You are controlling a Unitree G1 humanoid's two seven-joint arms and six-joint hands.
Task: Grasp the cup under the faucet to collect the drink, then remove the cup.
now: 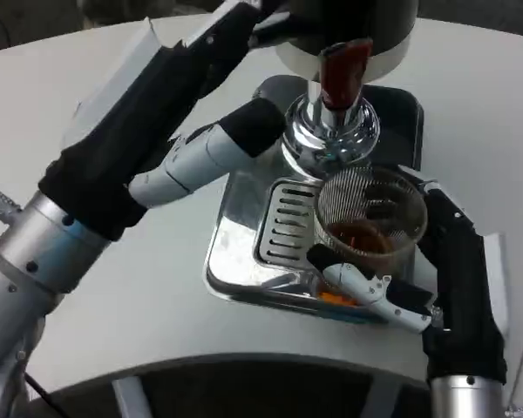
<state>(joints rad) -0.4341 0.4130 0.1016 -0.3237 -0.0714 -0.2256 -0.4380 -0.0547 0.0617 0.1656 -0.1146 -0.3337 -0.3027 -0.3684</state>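
L hand (205, 52) up at faucet (331, 122), grip unclear | R hand (418, 279) grasping cup (370, 213) (over tray (235, 261) edge)

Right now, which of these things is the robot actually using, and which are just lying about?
In use:
- cup, holding brown drink
- faucet
- right robot hand, holding the cup
- left robot hand, up by the faucet

Just there:
- drip tray
- white table
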